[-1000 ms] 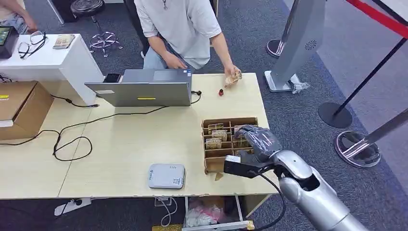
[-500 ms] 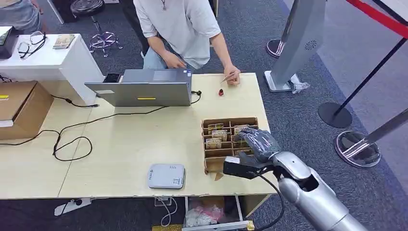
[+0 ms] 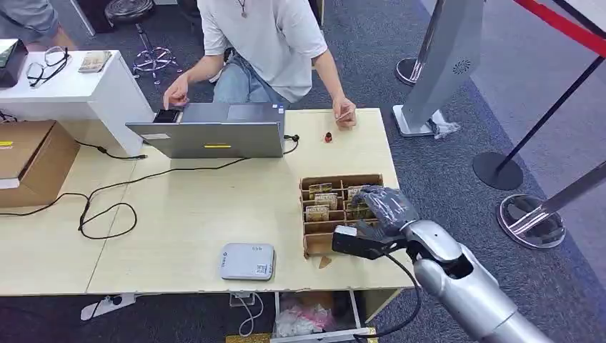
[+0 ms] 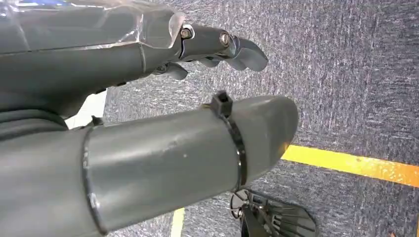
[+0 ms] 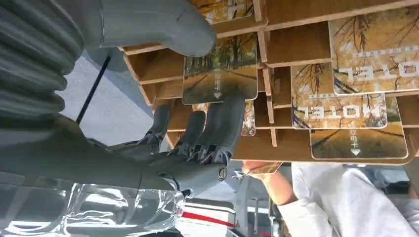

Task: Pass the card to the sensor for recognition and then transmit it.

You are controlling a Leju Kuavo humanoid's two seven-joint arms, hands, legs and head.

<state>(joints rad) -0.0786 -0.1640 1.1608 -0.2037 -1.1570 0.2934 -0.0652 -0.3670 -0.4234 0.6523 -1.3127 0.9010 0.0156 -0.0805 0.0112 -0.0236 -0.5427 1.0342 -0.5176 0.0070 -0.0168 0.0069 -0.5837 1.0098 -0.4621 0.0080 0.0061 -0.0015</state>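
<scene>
The scene is evenly and brightly lit from overhead, with soft, short shadows cast beneath the laptop [image 3: 218,130] on the table [image 3: 179,214]. Glare is seen on clear plastic wrap over the right hand [image 5: 148,148]. The left hand [image 4: 148,113] is rendered slightly soft at close range.

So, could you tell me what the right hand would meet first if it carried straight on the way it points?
Most likely the card standing in the wooden card holder; the right hand already has fingers at it, though contact is unclear.
</scene>
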